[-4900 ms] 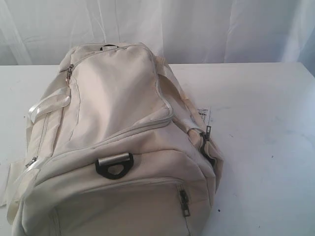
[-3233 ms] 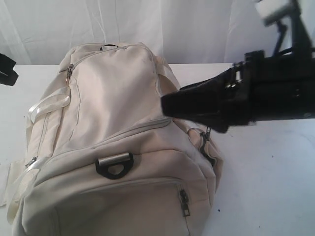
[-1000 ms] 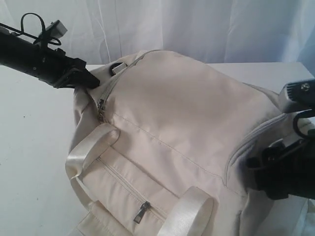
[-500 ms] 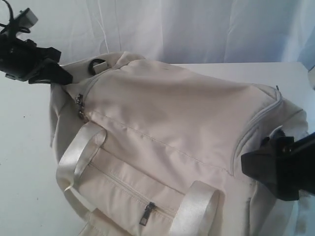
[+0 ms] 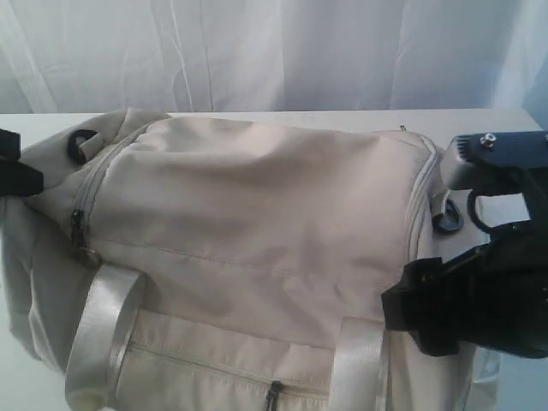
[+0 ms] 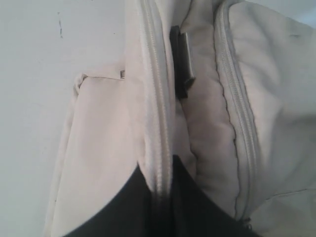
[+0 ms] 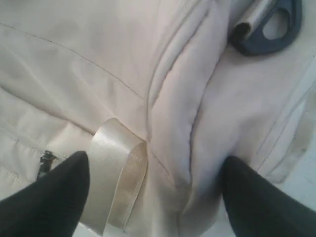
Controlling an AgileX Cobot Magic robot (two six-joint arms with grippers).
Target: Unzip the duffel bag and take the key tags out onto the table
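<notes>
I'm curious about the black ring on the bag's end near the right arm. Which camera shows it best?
The right wrist view: the black D-ring is close and sharp, metal bar included. The exterior view shows it small and dim. The left wrist view misses it.

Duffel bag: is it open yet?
Not yet. Nothing is done: the zip on the duffel bag looks closed. The left hand pinches the zip seam; the right hand stands open around the bag's end. Left to do: unzip, take out the key tags, none in view.
</notes>
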